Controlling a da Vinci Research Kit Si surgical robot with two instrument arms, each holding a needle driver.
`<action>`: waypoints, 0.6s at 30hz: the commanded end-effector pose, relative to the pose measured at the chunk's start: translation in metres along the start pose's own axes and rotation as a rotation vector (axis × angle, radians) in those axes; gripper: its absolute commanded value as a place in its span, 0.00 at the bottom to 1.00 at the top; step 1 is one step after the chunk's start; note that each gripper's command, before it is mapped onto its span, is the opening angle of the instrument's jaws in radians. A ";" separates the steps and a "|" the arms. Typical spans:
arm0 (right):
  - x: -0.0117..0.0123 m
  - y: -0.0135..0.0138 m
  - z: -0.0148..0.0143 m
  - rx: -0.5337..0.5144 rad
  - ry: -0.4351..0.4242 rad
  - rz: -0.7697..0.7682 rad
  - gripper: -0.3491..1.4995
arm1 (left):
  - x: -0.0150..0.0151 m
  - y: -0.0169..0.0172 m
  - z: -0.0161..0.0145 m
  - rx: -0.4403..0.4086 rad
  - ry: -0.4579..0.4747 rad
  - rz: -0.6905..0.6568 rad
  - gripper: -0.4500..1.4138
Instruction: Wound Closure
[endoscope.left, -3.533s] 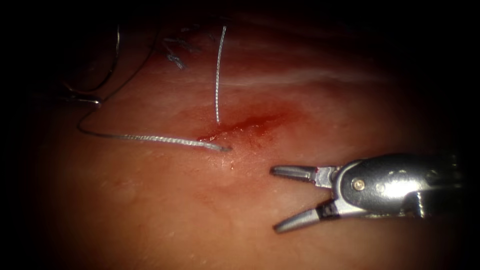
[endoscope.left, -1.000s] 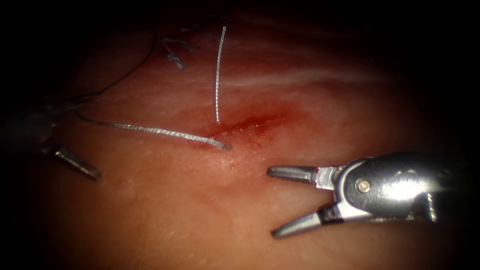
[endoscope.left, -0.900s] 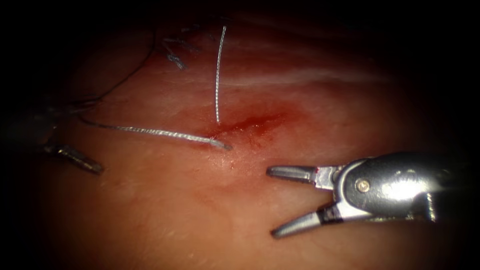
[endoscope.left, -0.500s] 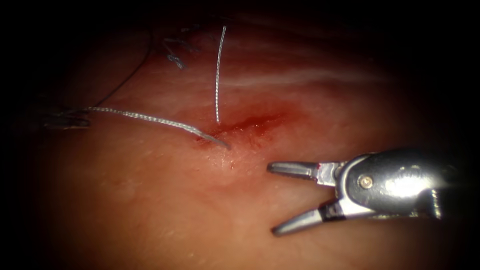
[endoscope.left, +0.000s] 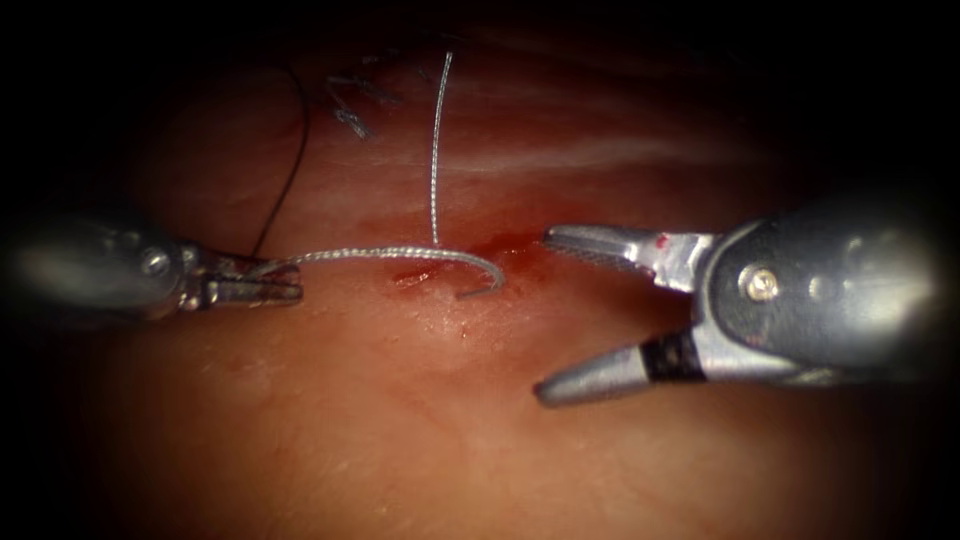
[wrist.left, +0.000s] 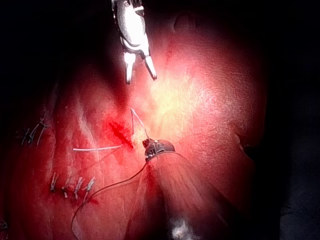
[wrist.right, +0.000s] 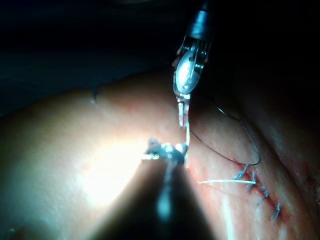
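The tissue (endoscope.left: 420, 440) has a short cut (endoscope.left: 452, 268) wet with red fluid (endoscope.left: 515, 245). My left tool (endoscope.left: 270, 290) is left of the cut, jaws shut on the pale thread (endoscope.left: 390, 254). From there the thread arches right and curls down into the tissue beside the cut. A second strand (endoscope.left: 436, 150) rises straight from the cut. My right tool (endoscope.left: 542, 315) is just right of the cut, wide open and holding nothing. The left wrist view shows the left tool (wrist.left: 157, 147) on the thread (wrist.left: 140, 125), with the right tool (wrist.left: 140, 78) open beyond it.
A thin dark thread (endoscope.left: 285, 170) runs from the left jaws up toward the far edge. Short cut ends of thread (endoscope.left: 350, 118) mark earlier stitches behind the cut, also visible as stitches (wrist.left: 70, 187) and stitches (wrist.right: 255, 185) in the wrist views.
The left tool closed on the thread and carried it right toward the cut, so the thread now arches. The right tool moved up and nearer, staying open.
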 end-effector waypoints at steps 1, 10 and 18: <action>0.0005 0.0004 0.0026 -0.007 -0.028 -0.040 0.77 | 0.0002 0.0006 0.0010 0.001 -0.001 0.007 0.00; -0.0004 0.0016 0.0074 0.006 -0.157 -0.124 0.77 | 0.0027 0.0018 0.0022 -0.006 0.008 0.040 0.00; -0.0010 0.0008 0.0088 0.011 -0.195 -0.163 0.71 | 0.0033 0.0018 0.0023 -0.004 0.010 0.048 0.00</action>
